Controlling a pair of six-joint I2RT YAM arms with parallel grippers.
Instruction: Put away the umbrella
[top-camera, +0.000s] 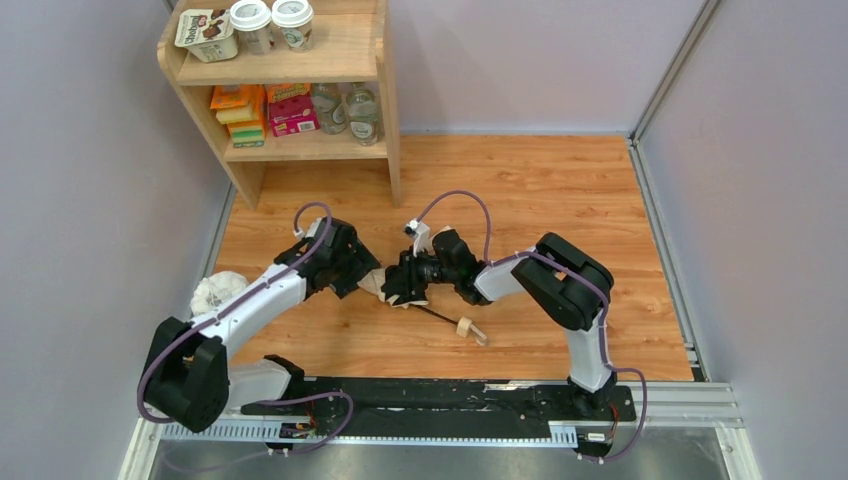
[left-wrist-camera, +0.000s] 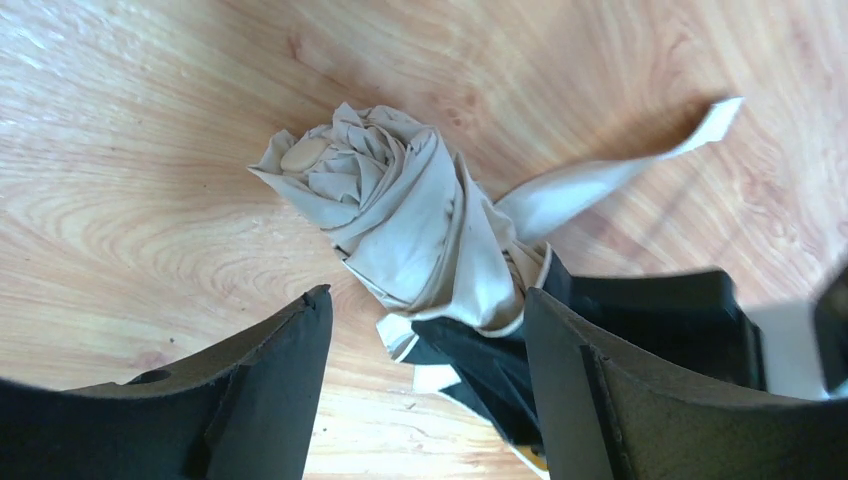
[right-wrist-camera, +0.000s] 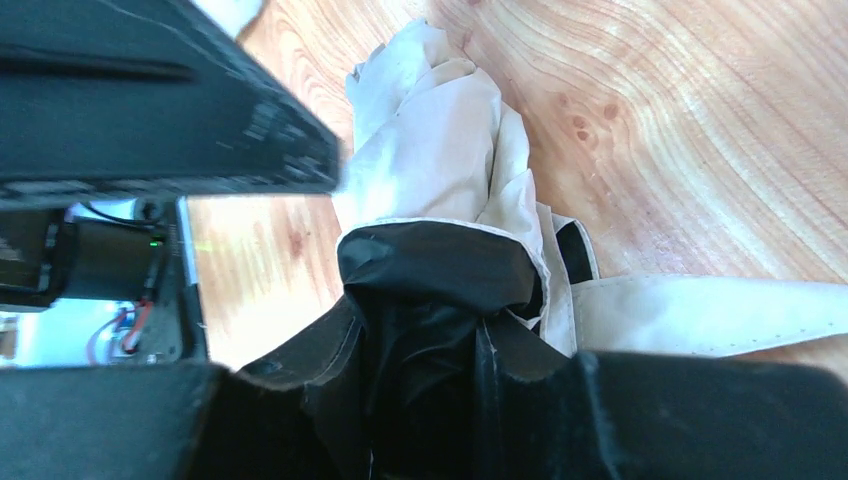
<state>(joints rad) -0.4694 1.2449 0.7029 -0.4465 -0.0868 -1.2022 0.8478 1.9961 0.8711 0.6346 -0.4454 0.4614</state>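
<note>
The umbrella (top-camera: 377, 287) lies folded on the wooden floor between my two grippers. Its thin black shaft (top-camera: 438, 314) runs down-right to the small wooden handle (top-camera: 470, 328). In the left wrist view the beige canopy (left-wrist-camera: 400, 210) is twisted into a roll, with its strap (left-wrist-camera: 600, 175) trailing to the right. My left gripper (left-wrist-camera: 425, 300) is open, its fingers either side of the canopy's lower end without closing on it; it also shows in the top view (top-camera: 362, 275). My right gripper (right-wrist-camera: 425, 330) is shut on the umbrella's canopy, where black lining (right-wrist-camera: 440, 270) shows; it also shows in the top view (top-camera: 402, 285).
A small white lumpy bag (top-camera: 218, 292) lies by the left wall beside my left arm. A wooden shelf unit (top-camera: 300, 140) with cups, boxes and bottles stands at the back left. Grey walls close in the floor on the left, back and right.
</note>
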